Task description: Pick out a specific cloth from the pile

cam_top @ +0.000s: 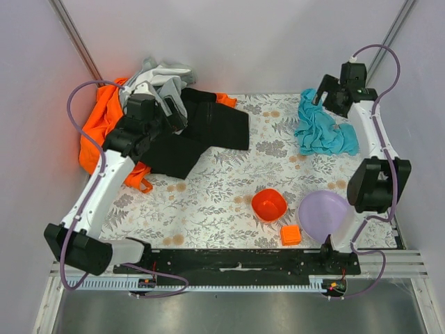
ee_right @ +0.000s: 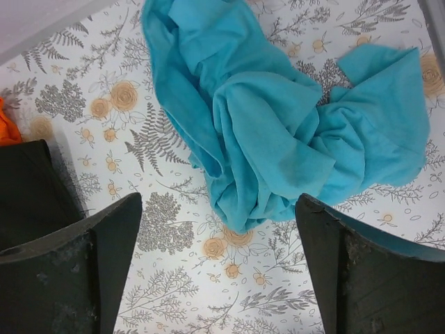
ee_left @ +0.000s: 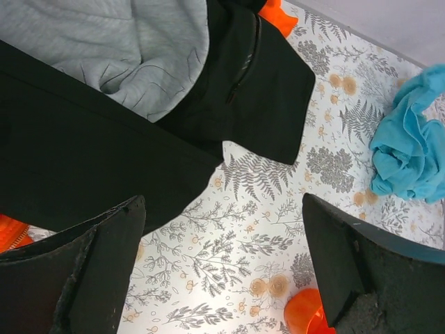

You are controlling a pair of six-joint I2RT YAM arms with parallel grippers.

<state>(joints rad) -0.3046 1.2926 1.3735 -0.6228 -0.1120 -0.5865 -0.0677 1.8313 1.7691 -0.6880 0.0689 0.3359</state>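
Note:
The teal cloth (cam_top: 322, 131) lies crumpled on the floral table at the back right, apart from the pile. It fills the upper right wrist view (ee_right: 278, 118) and shows at the right edge of the left wrist view (ee_left: 411, 149). My right gripper (cam_top: 327, 96) hangs open and empty just above its far left edge. The pile (cam_top: 132, 125) of orange, grey, white and black garments sits at the back left. My left gripper (cam_top: 174, 115) is open and empty over the black cloth (ee_left: 83, 153) of the pile.
An orange bowl (cam_top: 269, 204), a lilac bowl (cam_top: 323, 213) and a small orange block (cam_top: 290, 234) sit at the front right. Walls close in the back and sides. The arm rail (cam_top: 236, 263) runs along the front edge.

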